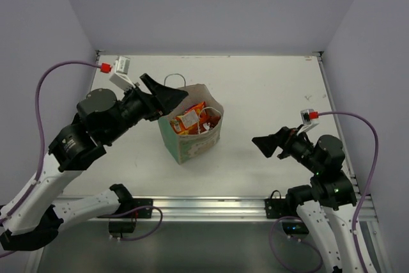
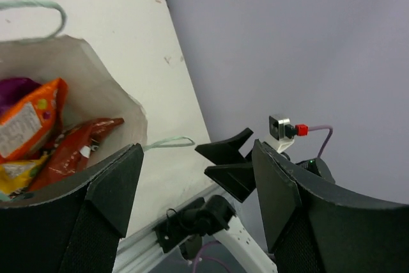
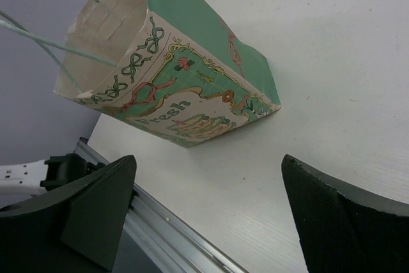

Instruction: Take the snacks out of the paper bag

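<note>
A white table (image 1: 275,87) boxed in by pale walls holds the paper bag (image 1: 192,142). It stands upright, long axis vertical and mouth facing up, just below and ahead of the left gripper (image 1: 165,96), whose fingers are spread apart. The snacks (image 1: 190,118) lie jumbled inside. The right gripper (image 1: 267,146), also spread and holding nothing, has the bag well ahead of it. Nothing steadies the light bag, so a finger snagging a string handle (image 2: 167,143), or a packet dragged out, would likely tip or lift it.

paper bag (image 1: 192,146) mouth open, string handles (image 2: 167,142) aside
</note>
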You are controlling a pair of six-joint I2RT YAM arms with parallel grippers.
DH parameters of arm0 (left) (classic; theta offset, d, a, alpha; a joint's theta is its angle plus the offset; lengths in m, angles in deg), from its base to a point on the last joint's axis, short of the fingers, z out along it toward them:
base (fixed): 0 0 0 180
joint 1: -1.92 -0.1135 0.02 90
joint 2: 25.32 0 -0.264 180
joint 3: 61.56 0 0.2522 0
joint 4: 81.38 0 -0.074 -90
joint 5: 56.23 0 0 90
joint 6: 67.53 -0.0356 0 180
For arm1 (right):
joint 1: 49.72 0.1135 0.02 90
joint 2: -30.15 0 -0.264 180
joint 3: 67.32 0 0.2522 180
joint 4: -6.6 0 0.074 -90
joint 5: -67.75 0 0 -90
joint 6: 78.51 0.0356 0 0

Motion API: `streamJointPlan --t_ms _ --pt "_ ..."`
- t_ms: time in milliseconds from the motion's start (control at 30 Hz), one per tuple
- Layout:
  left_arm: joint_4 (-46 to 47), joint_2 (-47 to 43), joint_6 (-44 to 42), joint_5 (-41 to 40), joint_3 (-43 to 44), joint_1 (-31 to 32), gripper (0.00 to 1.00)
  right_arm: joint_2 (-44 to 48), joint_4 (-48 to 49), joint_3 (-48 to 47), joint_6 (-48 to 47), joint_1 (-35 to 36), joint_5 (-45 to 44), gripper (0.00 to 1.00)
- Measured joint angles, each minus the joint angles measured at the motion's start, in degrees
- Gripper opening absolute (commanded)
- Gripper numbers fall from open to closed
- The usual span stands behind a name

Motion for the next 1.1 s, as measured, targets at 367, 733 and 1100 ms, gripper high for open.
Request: streamJointPlan --t_ms 367,733,1100 --pt "-19.8 15.5 -18.5 -14.6 30.7 -0.6 0.85 -7.7 -2.1 -7.4 3.5 0.0 5.7 0.99" --pt "-31.4 32.9 -32.4 -13.7 36.3 -10.4 0.80 -9.1 -6.2 -16.4 0.7 0.0 4.6 0.99" --pt "-29.5 24.9 -38.7 -12.9 26.2 -10.3 0.80 -12.2 -7.8 -16.4 0.5 0.0 5.7 0.99"
